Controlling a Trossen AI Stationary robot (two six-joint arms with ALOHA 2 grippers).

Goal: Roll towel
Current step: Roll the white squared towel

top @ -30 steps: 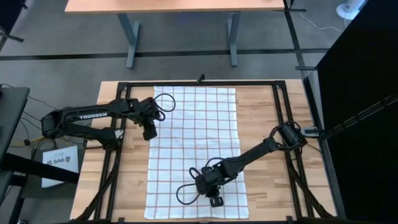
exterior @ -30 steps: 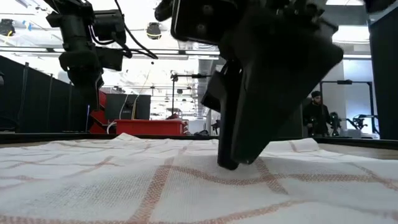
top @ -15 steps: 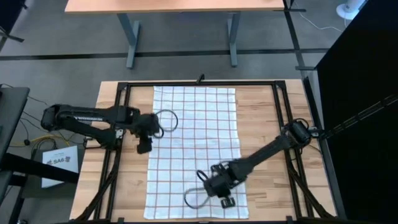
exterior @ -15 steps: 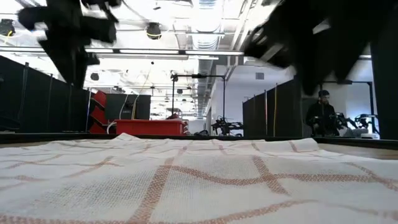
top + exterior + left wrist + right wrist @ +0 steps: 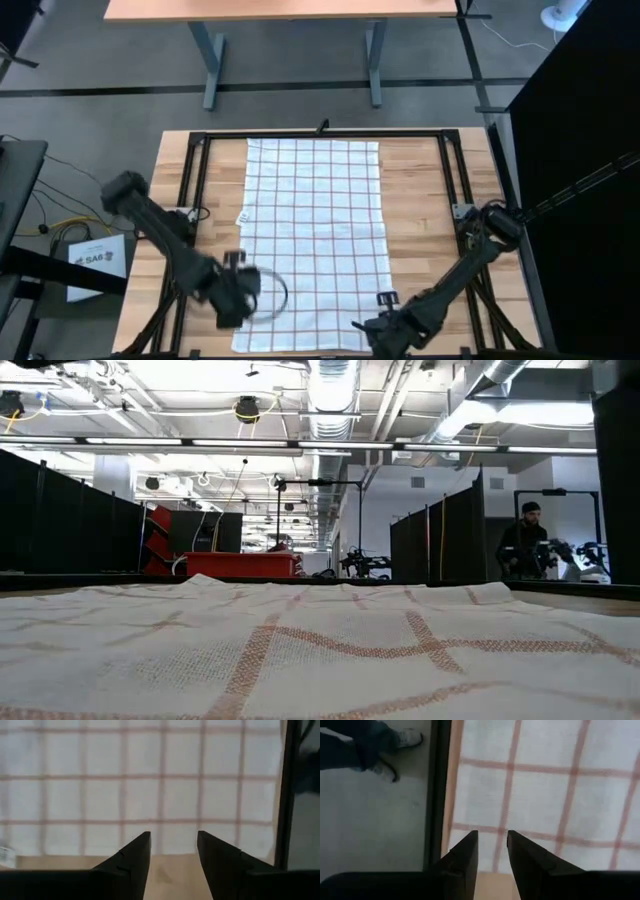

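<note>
Now: both claws hanging at the towel's near corners

Towel [image 5: 312,240] is lying flat and spread along the middle of the bench [image 5: 420,190], small tag [image 5: 241,217] at its left edge. Left claw [image 5: 229,313] is hovering over the near left corner, fingers parted, gripping nothing. Right claw [image 5: 383,335] is hovering at the near right corner, fingers narrowly apart, empty.

A grey floor [image 5: 300,70] lies beyond the far edge of the workbench, where a wooden desk [image 5: 285,8] stands on grey metal legs [image 5: 210,60]. Seen level across the table, the room has a white ceiling with ducts [image 5: 335,390] and strip lights [image 5: 150,442], black partition panels [image 5: 60,510] on the left, red cases [image 5: 240,564] far back, and a person [image 5: 522,545] standing far right
</note>
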